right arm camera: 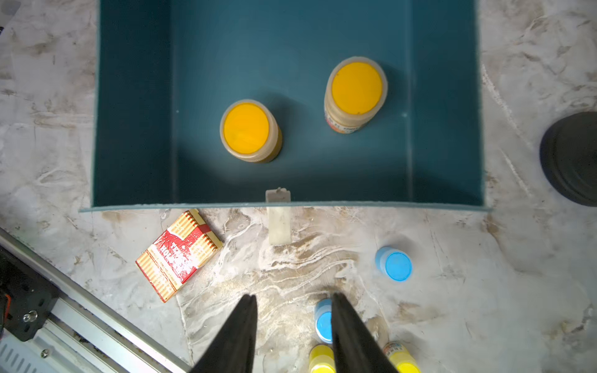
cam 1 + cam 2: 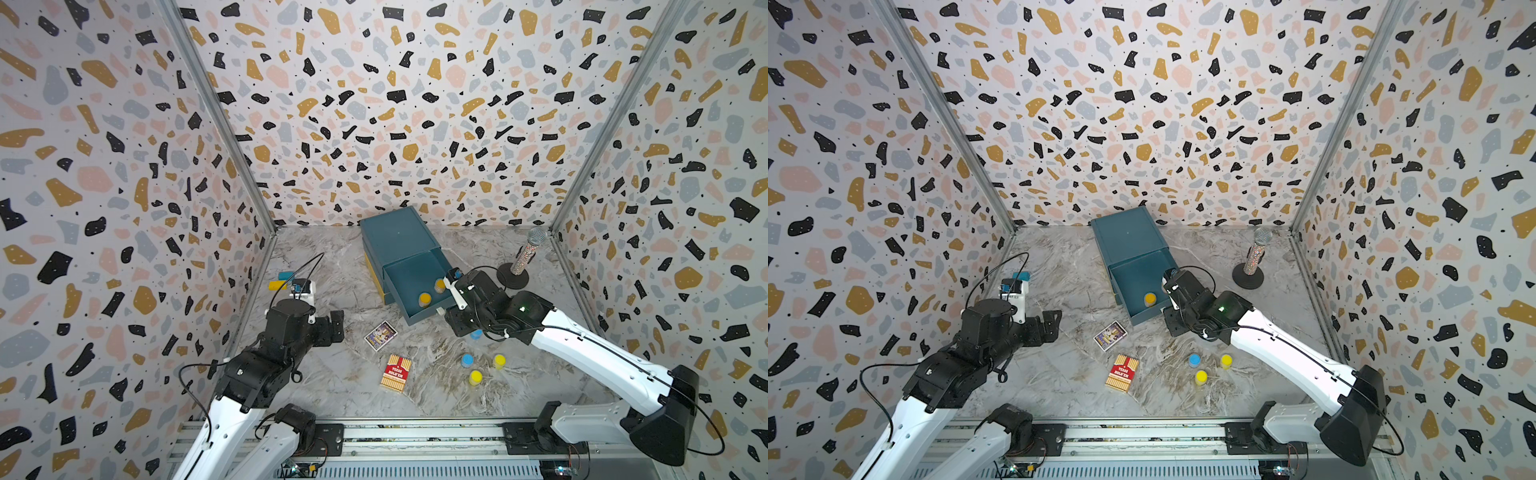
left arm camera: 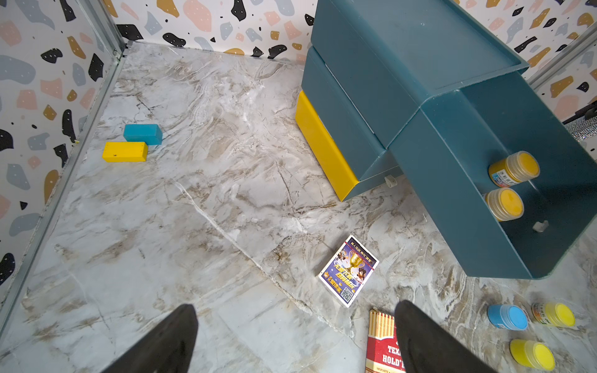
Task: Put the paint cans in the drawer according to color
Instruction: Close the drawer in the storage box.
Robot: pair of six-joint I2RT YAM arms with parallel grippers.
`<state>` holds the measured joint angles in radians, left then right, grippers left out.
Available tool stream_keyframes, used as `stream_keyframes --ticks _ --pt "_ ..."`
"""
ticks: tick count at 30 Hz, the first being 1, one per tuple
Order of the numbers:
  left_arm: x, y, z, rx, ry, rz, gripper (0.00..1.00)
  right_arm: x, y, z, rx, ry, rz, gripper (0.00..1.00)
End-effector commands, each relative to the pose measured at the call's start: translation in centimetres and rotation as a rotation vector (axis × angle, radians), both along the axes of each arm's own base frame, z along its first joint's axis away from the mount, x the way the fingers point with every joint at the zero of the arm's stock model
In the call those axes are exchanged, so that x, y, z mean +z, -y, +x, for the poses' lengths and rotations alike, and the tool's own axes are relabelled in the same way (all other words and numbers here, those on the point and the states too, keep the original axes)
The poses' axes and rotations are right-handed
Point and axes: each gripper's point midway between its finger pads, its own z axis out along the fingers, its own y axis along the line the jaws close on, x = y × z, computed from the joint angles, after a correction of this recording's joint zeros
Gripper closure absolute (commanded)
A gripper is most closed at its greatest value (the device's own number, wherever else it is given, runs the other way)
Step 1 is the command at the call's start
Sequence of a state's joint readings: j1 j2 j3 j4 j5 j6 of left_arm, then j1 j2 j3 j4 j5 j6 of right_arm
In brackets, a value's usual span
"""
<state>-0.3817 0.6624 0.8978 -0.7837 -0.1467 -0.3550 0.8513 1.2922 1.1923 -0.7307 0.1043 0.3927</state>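
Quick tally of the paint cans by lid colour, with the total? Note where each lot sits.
orange cans: 2, upright in the open drawer
blue cans: 2, on the table
yellow cans: 2, on the table
Total: 6

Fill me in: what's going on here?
The top drawer is pulled out with both orange-lidded cans standing inside. The right gripper hovers open and empty near its front edge. The left gripper is open too, holding nothing. Two blue cans and two yellow cans wait on the table.
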Motion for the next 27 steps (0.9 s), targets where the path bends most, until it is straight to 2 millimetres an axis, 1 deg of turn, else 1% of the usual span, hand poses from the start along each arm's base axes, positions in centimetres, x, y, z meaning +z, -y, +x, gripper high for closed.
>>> stream_keyframes --ticks 1,4,7,14,17,22,27 --pt "0.4 0.1 0.5 0.001 0.028 -0.004 0.02 1.4 -2.1 1.1 0.015 0.037 0.073 0.56" --pt "0.4 0.1 0.5 0.001 0.028 -0.005 0.02 0.7 -3.1 1.9 0.015 0.027 0.068 0.53" --pt "0.4 0.1 0.4 0.001 0.028 -0.006 0.02 0.8 -4.1 3.0 0.014 0.039 0.069 0.53" --pt "0.4 0.1 0.4 -0.002 0.027 -0.007 0.02 3.0 -5.9 6.6 0.002 0.14 0.054 0.52" --pt "0.4 0.1 0.4 -0.002 0.027 -0.006 0.02 3.1 -6.6 8.2 -0.018 0.137 0.061 0.52" --pt "0.3 0.2 0.5 -0.005 0.024 -0.007 0.02 4.1 -7.7 10.4 -0.037 0.151 0.106 0.52" --pt "0.3 0.3 0.5 -0.008 0.02 -0.008 0.02 4.0 -8.9 12.8 -0.045 0.147 0.127 0.52"
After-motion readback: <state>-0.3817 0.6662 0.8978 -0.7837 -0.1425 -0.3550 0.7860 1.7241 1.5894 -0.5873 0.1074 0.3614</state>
